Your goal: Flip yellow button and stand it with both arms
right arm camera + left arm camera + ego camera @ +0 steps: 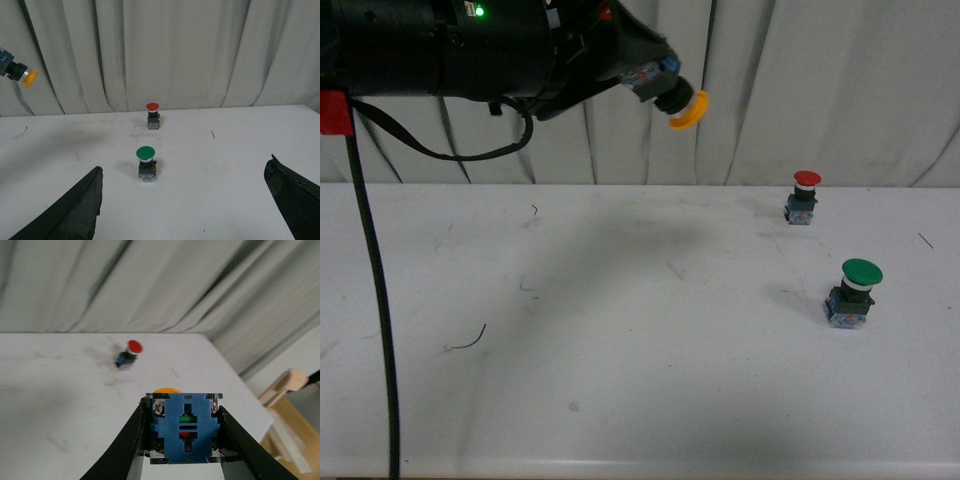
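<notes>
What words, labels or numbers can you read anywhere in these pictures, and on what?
No text can be read anywhere.
The yellow button: its blue base shows only a green and a red mark, no letters.
The red button and green button: bases too small to read.

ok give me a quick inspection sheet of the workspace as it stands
surface: white table, faint scuffs and smudges
job's things: yellow button held in the air, clear of the table, cap tilted sideways and slightly down, blue base between the jaws
clutter: red button and green button standing upright, apart from each other; thin dark strand lying loose
grippers: left gripper shut on the yellow button; right gripper open, holding nothing
cables: black cable hanging from the left arm, down past the table's near edge
surroundings: pale curtain behind the table; wooden frame beyond the table's edge
</notes>
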Controlling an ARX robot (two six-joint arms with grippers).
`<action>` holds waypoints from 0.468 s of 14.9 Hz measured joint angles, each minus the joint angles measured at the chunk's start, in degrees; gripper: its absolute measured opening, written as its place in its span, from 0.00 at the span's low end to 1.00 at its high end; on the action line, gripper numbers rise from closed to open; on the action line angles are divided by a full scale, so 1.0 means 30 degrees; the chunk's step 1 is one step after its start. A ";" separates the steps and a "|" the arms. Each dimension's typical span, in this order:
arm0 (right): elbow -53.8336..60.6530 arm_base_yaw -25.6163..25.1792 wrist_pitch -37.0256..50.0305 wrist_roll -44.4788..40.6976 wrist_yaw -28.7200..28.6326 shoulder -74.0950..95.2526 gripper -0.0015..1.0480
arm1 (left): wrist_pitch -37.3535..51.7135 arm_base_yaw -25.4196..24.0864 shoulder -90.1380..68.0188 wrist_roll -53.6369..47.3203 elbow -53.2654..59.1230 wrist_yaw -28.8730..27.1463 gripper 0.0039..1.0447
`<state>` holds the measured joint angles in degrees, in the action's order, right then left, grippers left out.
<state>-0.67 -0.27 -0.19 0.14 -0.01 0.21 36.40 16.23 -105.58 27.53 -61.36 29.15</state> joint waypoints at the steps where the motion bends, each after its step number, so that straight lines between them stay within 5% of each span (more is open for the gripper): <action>1: 0.0000 0.0000 0.0000 0.0000 0.0000 0.0000 0.94 | 0.0678 0.0124 0.0029 0.0459 0.0306 0.0240 0.33; 7: 0.0000 0.0000 0.0000 0.0000 0.0000 0.0000 0.94 | 0.4401 0.0670 0.0015 0.3009 0.1851 0.1246 0.32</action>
<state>-0.67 -0.27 -0.19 0.14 -0.01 0.21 49.60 18.24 -105.54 36.56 -55.81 32.88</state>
